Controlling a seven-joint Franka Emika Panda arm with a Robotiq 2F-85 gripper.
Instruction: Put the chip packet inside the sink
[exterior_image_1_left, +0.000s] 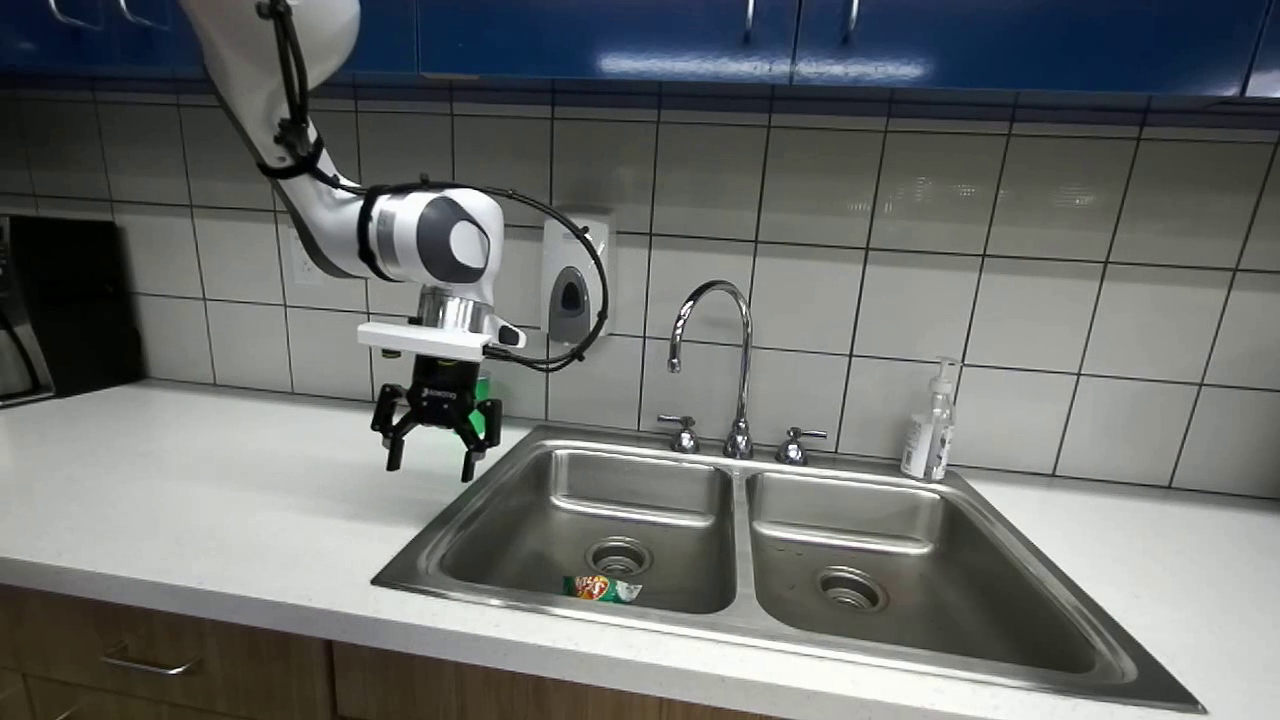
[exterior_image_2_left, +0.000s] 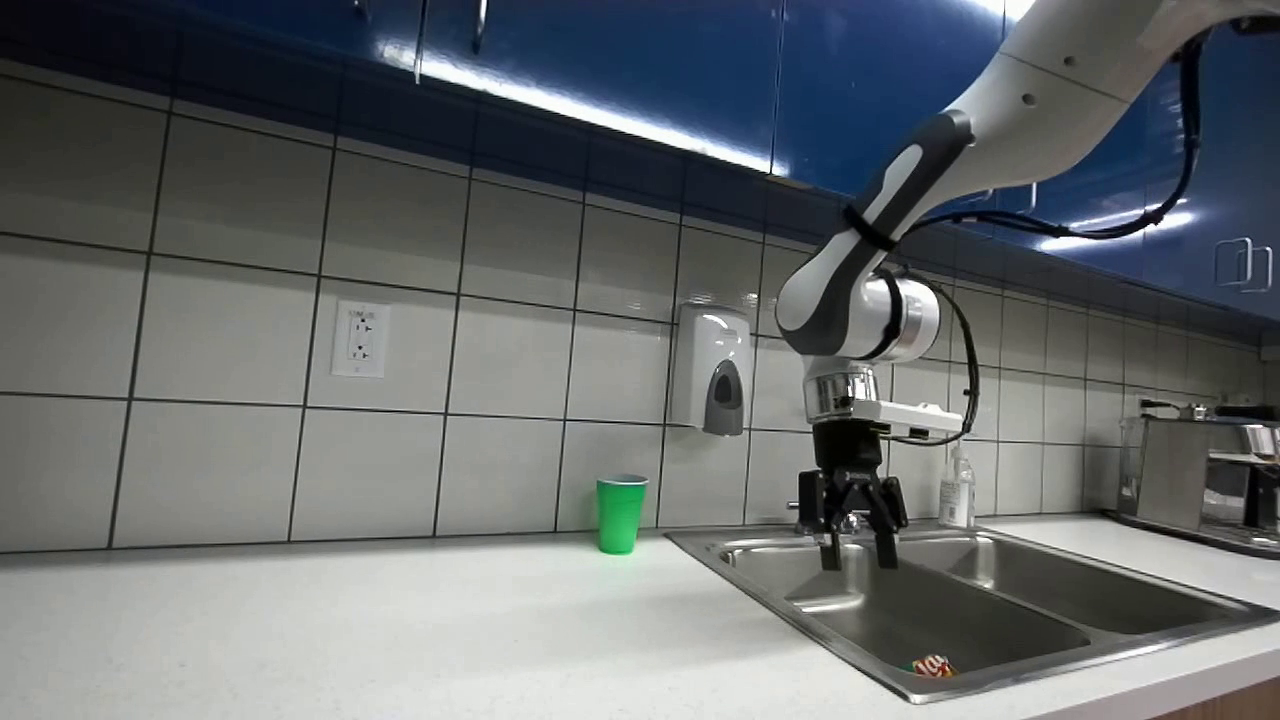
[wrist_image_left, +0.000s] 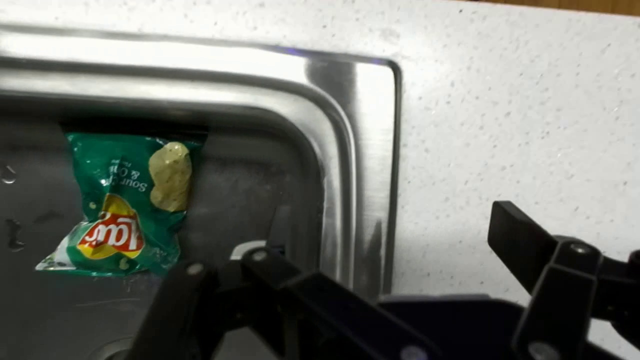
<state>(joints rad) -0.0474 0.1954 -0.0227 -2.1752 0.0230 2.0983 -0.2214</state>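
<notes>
The chip packet (exterior_image_1_left: 601, 588) is green with a red and yellow logo. It lies in the left basin of the stainless sink (exterior_image_1_left: 742, 545), by the front wall. It also shows in an exterior view (exterior_image_2_left: 933, 666), partly hidden by the sink's front rim, and whole in the wrist view (wrist_image_left: 125, 200). My gripper (exterior_image_1_left: 431, 470) is open and empty, fingers down. It is above the counter and the sink's left edge, well above and apart from the packet. It also shows in an exterior view (exterior_image_2_left: 858, 562) and in the wrist view (wrist_image_left: 390, 220).
A chrome gooseneck faucet (exterior_image_1_left: 745, 370) stands behind the basins. A green cup (exterior_image_2_left: 620, 515) stands near the wall, left of the sink. A soap bottle (exterior_image_1_left: 931, 430) is at the sink's back right. A wall dispenser (exterior_image_2_left: 712, 370) and blue cabinets (exterior_image_1_left: 610, 40) are behind and above.
</notes>
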